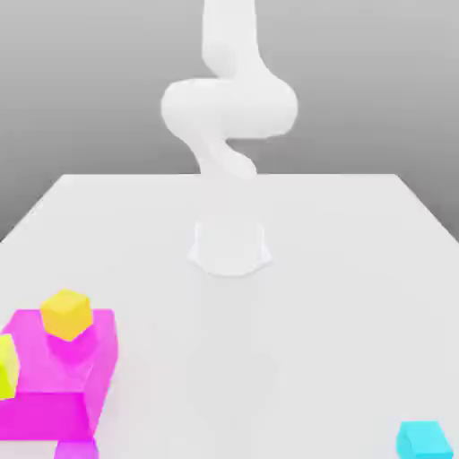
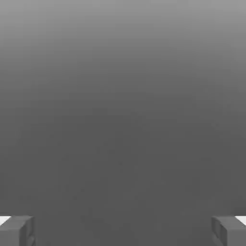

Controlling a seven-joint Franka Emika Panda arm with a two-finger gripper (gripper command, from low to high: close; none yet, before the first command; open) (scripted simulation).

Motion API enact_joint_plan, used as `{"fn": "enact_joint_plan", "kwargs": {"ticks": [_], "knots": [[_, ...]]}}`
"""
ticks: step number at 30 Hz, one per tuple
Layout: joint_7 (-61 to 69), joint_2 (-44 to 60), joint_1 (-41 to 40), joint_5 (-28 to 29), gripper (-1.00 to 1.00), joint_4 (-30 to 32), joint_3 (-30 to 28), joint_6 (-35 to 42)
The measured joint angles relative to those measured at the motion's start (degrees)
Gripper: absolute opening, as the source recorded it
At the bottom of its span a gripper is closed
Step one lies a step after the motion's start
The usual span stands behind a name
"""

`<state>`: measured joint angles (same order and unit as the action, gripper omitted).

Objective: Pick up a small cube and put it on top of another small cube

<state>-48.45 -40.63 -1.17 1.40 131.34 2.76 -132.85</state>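
Observation:
The small cyan cube (image 1: 423, 440) lies on the white table (image 1: 341, 296) at the near corner on the exterior view's right, nothing touching it. An orange-yellow cube (image 1: 67, 314) rests on top of a big magenta block (image 1: 54, 385) at the near side on the exterior view's left. A lime-yellow cube (image 1: 4, 366) shows at that block's left edge, partly cut off. The white arm (image 1: 229, 108) rises from its base (image 1: 229, 246) at the table's far middle and leaves the picture upward. In the hand view my gripper (image 2: 123, 230) is open, its fingertips (image 2: 17, 229) wide apart against plain grey, with no cube in sight.
A second small magenta piece (image 1: 76, 450) peeks in at the picture's lower edge just in front of the big block. The table's far edge runs behind the arm's base.

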Motion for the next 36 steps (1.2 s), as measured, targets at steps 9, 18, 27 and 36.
{"fn": "enact_joint_plan", "kwargs": {"ticks": [9,18,27,36], "knots": [[-10.61,18.93,-3.23,6.54,0.00,-1.59,9.62,-3.93],[-22.07,37.77,-2.39,14.49,0.00,-3.21,15.53,-7.59],[-30.35,55.51,2.35,17.77,0.00,-4.55,16.83,-12.10],[-35.59,72.62,8.11,19.55,0.00,-6.96,14.66,-20.93]]}}
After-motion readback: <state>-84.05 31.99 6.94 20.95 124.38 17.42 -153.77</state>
